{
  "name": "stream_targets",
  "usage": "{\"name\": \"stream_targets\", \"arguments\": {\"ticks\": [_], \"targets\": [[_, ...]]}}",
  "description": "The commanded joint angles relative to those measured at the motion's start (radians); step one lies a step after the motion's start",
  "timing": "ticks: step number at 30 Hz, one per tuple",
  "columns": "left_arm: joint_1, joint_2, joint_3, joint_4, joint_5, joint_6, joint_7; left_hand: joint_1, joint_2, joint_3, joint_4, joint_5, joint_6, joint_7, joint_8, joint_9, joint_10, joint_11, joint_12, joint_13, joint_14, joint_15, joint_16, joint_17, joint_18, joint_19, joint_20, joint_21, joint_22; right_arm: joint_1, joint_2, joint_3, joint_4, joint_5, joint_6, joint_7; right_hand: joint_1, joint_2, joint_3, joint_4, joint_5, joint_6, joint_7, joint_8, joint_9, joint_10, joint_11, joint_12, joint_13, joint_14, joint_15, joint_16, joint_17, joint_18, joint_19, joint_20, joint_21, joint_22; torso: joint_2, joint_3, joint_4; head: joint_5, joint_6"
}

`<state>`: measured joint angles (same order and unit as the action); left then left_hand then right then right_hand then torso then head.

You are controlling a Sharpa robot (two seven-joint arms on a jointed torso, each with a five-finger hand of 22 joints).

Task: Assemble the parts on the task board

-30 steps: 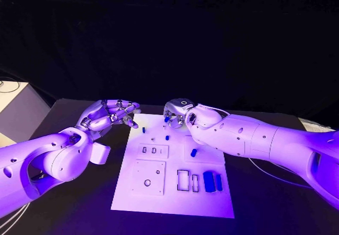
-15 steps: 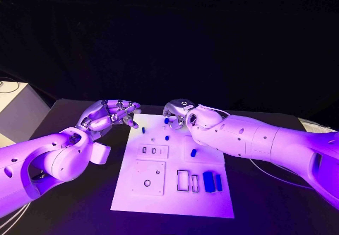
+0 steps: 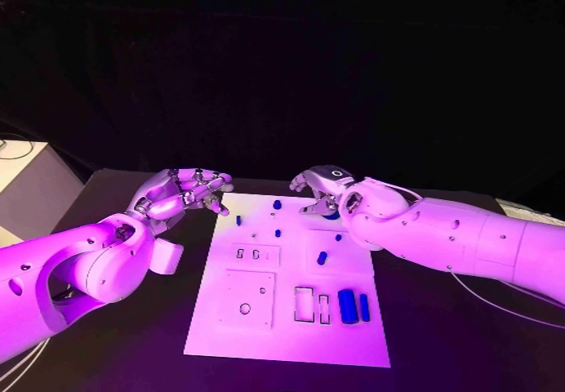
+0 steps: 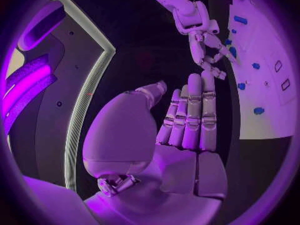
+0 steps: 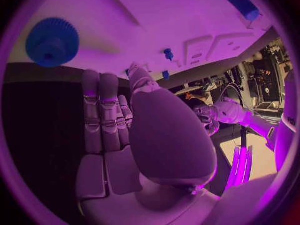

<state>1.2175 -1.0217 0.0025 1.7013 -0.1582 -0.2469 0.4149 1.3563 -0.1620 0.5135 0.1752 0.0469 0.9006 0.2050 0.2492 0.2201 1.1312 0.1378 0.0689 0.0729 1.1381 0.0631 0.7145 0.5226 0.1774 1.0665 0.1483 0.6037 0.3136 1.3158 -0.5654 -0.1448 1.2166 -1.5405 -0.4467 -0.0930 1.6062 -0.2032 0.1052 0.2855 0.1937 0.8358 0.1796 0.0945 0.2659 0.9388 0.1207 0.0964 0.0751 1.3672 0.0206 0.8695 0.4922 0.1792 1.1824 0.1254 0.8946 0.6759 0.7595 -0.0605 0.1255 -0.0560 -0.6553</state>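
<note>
The white task board (image 3: 265, 327) lies mid-table with several small blue parts on it. A blue peg (image 3: 277, 204) stands near its far edge. My right hand (image 3: 331, 193) hovers over the board's far right corner, fingers loosely extended and holding nothing. A blue gear (image 5: 53, 41) lies on the board beneath the hand. Two long blue pieces (image 3: 353, 305) sit side by side at the near right. My left hand (image 3: 181, 194) hangs at the board's far left corner, empty, its fingers (image 4: 190, 110) side by side.
Small blue pegs (image 3: 238, 219), (image 3: 278, 233), (image 3: 322, 257) dot the board's far half. Rectangular slots (image 3: 313, 303) and a plate with a round hole (image 3: 245, 307) occupy its near half. A pale cabinet (image 3: 21, 175) stands at the table's left edge.
My right hand has moved right, away from the blue peg at the far edge, which stays standing on the board. The left hand has not moved.
</note>
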Motion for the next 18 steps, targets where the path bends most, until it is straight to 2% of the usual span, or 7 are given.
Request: {"name": "stream_targets", "arguments": {"ticks": [1, 7, 10, 11, 12, 14, 18], "targets": [[0.002, 0.000, 0.001, -0.006, -0.002, 0.017, 0.009, -0.011, 0.001, 0.002, -0.003, 0.002, -0.001, 0.006, -0.004, 0.001, -0.002, 0.002, -0.003, 0.001, -0.007, -0.002, 0.004, 0.002, 0.000, -0.004, 0.000, 0.003, 0.001, 0.011, -0.047, 0.004, 0.046, 0.113, -0.035, -0.004, -0.012, 0.011, 0.009, -0.001, 0.004, 0.013, -0.004, 0.006, 0.001, 0.042, -0.010, 0.009, 0.003, 0.008, -0.002, 0.009, 0.006, -0.017, 0.018, -0.005, 0.027, 0.036, -0.005, 0.0029, -0.0118, 0.002, 0.006], [0.002, -0.001, 0.001, -0.016, -0.002, 0.018, 0.010, -0.011, 0.001, 0.002, -0.003, 0.002, -0.001, 0.006, -0.004, 0.001, -0.002, 0.002, -0.003, 0.001, -0.007, -0.002, 0.004, 0.002, 0.000, -0.004, 0.000, 0.003, 0.001, 0.027, -0.128, 0.008, 0.074, 0.232, 0.002, -0.012, -0.062, 0.009, 0.030, 0.001, 0.004, 0.055, -0.027, 0.019, 0.003, 0.309, -0.048, 0.109, 0.060, 0.028, -0.028, 0.057, 0.046, -0.039, 0.072, -0.025, 0.132, 0.174, -0.006, 0.0081, -0.0213, 0.002, 0.008], [0.002, 0.000, 0.001, -0.018, -0.002, 0.019, 0.011, -0.011, 0.001, 0.002, -0.003, 0.002, -0.001, 0.006, -0.004, 0.001, -0.002, 0.002, -0.003, 0.001, -0.007, -0.002, 0.004, 0.002, 0.000, -0.004, 0.000, 0.003, 0.001, 0.030, -0.149, 0.009, 0.067, 0.249, 0.035, -0.012, -0.066, -0.014, 0.019, -0.002, 0.020, 0.072, -0.039, 0.027, 0.005, 0.417, -0.071, 0.216, 0.136, 0.060, -0.048, 0.149, 0.163, -0.057, 0.117, -0.045, 0.213, 0.275, -0.006, 0.0106, -0.0233, 0.000, 0.007], [0.002, 0.001, 0.001, -0.019, -0.002, 0.020, 0.011, -0.011, 0.001, 0.002, -0.003, 0.002, -0.001, 0.006, -0.004, 0.001, -0.002, 0.002, -0.003, 0.001, -0.007, -0.002, 0.004, 0.002, 0.000, -0.004, 0.000, 0.003, 0.001, 0.030, -0.153, 0.009, 0.064, 0.243, 0.047, -0.015, -0.073, -0.021, -0.001, -0.005, 0.032, 0.075, -0.044, 0.030, 0.006, 0.428, -0.077, 0.375, 0.276, 0.096, -0.052, 0.269, 0.326, -0.072, 0.153, -0.052, 0.280, 0.358, -0.006, 0.0115, -0.0236, 0.000, 0.006], [0.002, 0.001, 0.001, -0.020, -0.002, 0.020, 0.011, -0.010, 0.002, 0.003, -0.004, 0.002, -0.001, 0.006, -0.004, 0.002, -0.002, 0.001, -0.003, 0.001, -0.008, -0.002, 0.005, 0.002, 0.000, -0.005, 0.000, 0.005, 0.002, 0.031, -0.157, 0.009, 0.061, 0.237, 0.059, -0.019, -0.075, -0.026, -0.022, -0.011, 0.030, 0.080, -0.040, 0.036, 0.008, 0.410, -0.072, 0.781, 0.685, 0.117, -0.052, 0.394, 0.503, -0.089, 0.179, -0.046, 0.341, 0.435, -0.006, 0.0121, -0.0237, -0.001, 0.006], [0.001, 0.002, 0.001, -0.021, -0.002, 0.021, 0.010, -0.010, 0.002, 0.003, -0.004, 0.002, -0.001, 0.006, -0.004, 0.002, -0.002, 0.001, -0.003, 0.001, -0.008, -0.002, 0.005, 0.002, 0.000, -0.005, 0.000, 0.005, 0.002, 0.031, -0.160, 0.009, 0.056, 0.229, 0.083, -0.030, -0.095, 0.006, -0.032, 0.002, 0.033, 0.079, -0.027, 0.040, 0.005, 0.397, -0.060, 1.116, 1.043, 0.136, -0.036, 0.517, 0.696, -0.098, 0.206, -0.038, 0.404, 0.520, -0.005, 0.0130, -0.0237, -0.002, 0.007], [0.001, 0.004, 0.001, -0.022, -0.002, 0.023, 0.011, -0.010, 0.002, 0.003, -0.004, 0.002, -0.001, 0.006, -0.004, 0.002, -0.002, 0.001, -0.003, 0.001, -0.008, -0.002, 0.005, 0.002, 0.000, -0.005, 0.000, 0.005, 0.002, 0.031, -0.158, 0.009, 0.046, 0.218, 0.123, -0.052, -0.110, 0.016, -0.049, 0.001, 0.031, 0.073, -0.020, 0.055, 0.002, 0.494, -0.048, 1.322, 1.283, 0.175, -0.024, 0.640, 0.926, -0.113, 0.245, -0.026, 0.464, 0.604, -0.006, 0.0117, -0.0224, -0.008, 0.008]]}}
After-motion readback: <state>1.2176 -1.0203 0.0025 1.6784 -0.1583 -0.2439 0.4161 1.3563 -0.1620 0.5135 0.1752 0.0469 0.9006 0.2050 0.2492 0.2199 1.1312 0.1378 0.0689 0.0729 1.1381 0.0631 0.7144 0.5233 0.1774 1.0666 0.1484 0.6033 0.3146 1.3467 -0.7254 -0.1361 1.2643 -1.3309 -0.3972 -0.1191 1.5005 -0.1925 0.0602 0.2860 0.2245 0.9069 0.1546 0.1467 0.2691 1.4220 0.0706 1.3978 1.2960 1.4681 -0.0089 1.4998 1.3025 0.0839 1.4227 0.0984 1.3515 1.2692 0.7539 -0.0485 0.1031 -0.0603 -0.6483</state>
